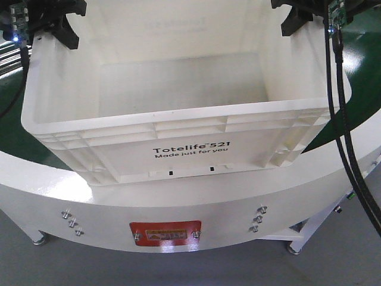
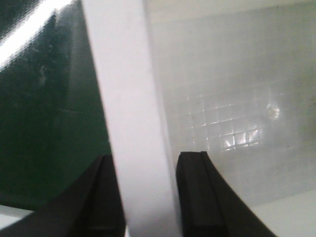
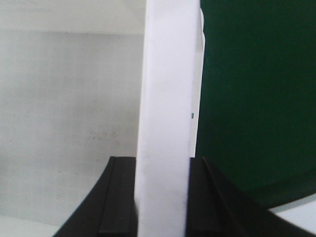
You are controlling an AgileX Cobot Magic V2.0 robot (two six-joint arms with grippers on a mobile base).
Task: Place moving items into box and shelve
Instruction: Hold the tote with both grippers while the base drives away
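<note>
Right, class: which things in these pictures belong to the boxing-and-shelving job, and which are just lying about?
Job in hand:
white crate
left gripper and right gripper, fingers clamped on its side rims
no toys in view

Just there:
green surface
white curved panel
red label
black cables

Bright, even overhead light washes out the white box (image 1: 178, 89), leaving soft shadow inside it. Both wrist views are blurred at close range. A streak of white glare crosses the green tabletop (image 2: 49, 123) in the left one.
</note>
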